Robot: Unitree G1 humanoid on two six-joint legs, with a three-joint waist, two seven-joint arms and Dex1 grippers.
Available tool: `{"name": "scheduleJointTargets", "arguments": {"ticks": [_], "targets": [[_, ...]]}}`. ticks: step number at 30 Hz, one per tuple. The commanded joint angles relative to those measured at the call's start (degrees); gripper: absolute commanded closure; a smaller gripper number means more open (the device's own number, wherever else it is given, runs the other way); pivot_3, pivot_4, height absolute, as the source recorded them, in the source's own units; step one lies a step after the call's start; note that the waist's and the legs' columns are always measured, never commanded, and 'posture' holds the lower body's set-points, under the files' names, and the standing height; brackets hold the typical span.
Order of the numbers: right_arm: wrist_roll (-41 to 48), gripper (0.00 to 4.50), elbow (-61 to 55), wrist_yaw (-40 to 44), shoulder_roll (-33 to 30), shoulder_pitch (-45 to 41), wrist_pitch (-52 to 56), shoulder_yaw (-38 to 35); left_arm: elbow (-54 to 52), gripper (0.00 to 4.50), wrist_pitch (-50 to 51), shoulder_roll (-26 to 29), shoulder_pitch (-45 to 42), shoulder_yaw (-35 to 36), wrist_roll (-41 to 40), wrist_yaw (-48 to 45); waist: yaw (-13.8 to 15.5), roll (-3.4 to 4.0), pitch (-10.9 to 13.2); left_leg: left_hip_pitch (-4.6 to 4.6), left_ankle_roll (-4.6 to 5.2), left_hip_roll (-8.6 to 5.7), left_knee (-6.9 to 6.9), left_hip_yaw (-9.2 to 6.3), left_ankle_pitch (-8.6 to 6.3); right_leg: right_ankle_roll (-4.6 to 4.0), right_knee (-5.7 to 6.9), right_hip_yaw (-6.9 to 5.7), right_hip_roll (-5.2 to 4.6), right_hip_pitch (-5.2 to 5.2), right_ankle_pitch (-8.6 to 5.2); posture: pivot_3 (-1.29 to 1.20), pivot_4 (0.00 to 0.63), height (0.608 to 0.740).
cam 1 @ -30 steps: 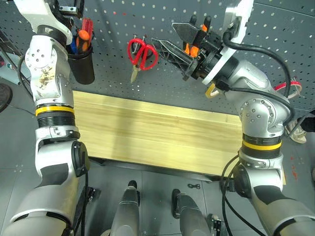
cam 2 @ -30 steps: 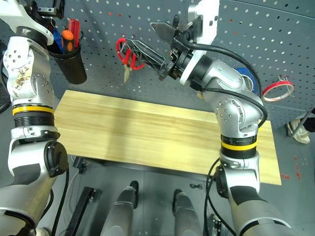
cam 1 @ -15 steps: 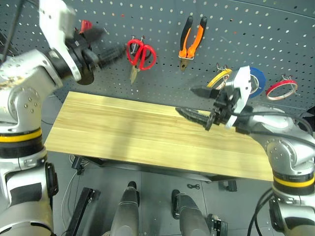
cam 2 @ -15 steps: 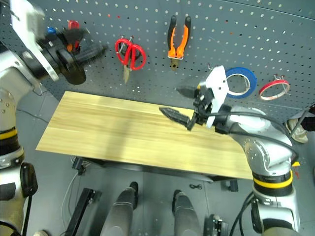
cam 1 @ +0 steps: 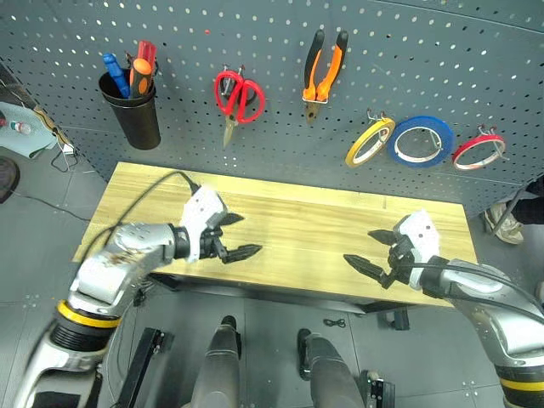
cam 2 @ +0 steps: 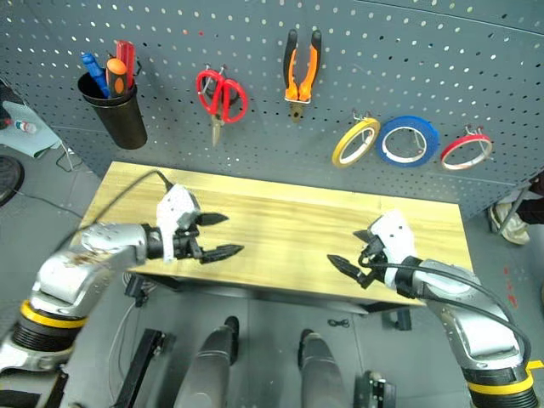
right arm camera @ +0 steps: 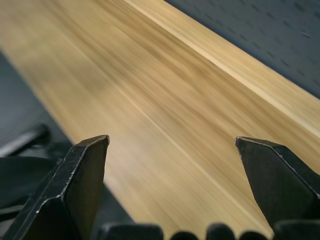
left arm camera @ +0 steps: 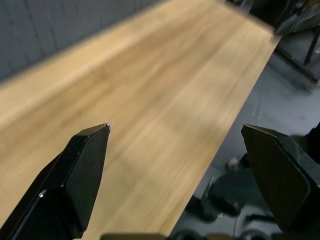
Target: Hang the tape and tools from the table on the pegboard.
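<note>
**Everything hung, arms low over tabletop**

Blue tape (cam 1: 420,142), red scissors (cam 1: 238,95) and pliers (cam 1: 322,75) hang on the pegboard (cam 1: 272,34); screwdriver (cam 1: 141,61) sits in the cup (cam 1: 136,115). Looks done: keep arms off the tabletop (cam 1: 289,234). Left claw (cam 1: 240,236) and right claw (cam 1: 367,252) gape wide, holding nothing

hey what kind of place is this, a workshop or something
Most likely a workshop or tool-bench corner. A dark perforated pegboard hangs behind a wood-plank table, with red-handled scissors, orange-and-black pliers and a blue tape roll on its hooks, and a black cup holding more tools.
</note>
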Motion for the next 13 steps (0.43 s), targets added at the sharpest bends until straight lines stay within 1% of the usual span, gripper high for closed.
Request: {"name": "scheduleJointTargets", "arguments": {"ticks": [1,5,6,9,13], "targets": [[-3.06,0.0,-0.07,-2.84,1.35,1.47,-2.21,-0.61,6.52,0.03,-7.16,-4.86,-1.39,-1.59,4.89,1.87,-0.02,0.02,-0.02,-0.01,0.01,0.0,0.0,0.0,0.01,0.03,0.01,0.0,0.0,-0.01,0.02,0.09,0.289,0.74],[-4.18,0.0,-0.68,-4.38,3.38,3.69,-2.99,-1.38,13.39,0.03,-11.92,-8.7,-2.83,-0.88,7.49,1.7,-0.41,0.07,-0.05,-0.01,0.02,0.0,0.01,-0.01,0.02,0.09,0.03,0.0,0.0,-0.01,0.05,0.09,0.289,0.74],[-4.36,0.0,-0.86,-4.48,3.59,4.26,-3.12,-1.49,15.21,0.03,-13.16,-9.36,-3.21,-0.53,8.04,1.85,-0.44,0.1,-0.07,-0.01,0.03,0.0,0.0,0.0,0.02,0.09,0.03,0.0,0.0,0.0,0.05,0.08,0.274,0.74],[-5.92,0.0,-0.54,-4.69,3.6,5.8,-4.02,-1.01,19.4,0.03,-16.3,-9.91,-4.0,-0.49,9.82,0.77,-0.68,0.3,-0.44,0.0,0.03,-0.01,0.01,-0.01,0.02,0.11,0.03,0.0,0.0,0.01,0.07,0.07,0.276,0.74],[-5.86,0.0,-0.46,-4.84,4.43,5.68,-4.05,-1.51,21.07,0.03,-18.85,-10.05,-4.53,-0.37,10.58,-1.75,-1.09,0.47,-0.73,0.01,0.03,-0.01,0.0,-0.01,0.02,0.12,0.03,0.0,0.0,0.0,0.06,0.07,0.274,0.74]]}}
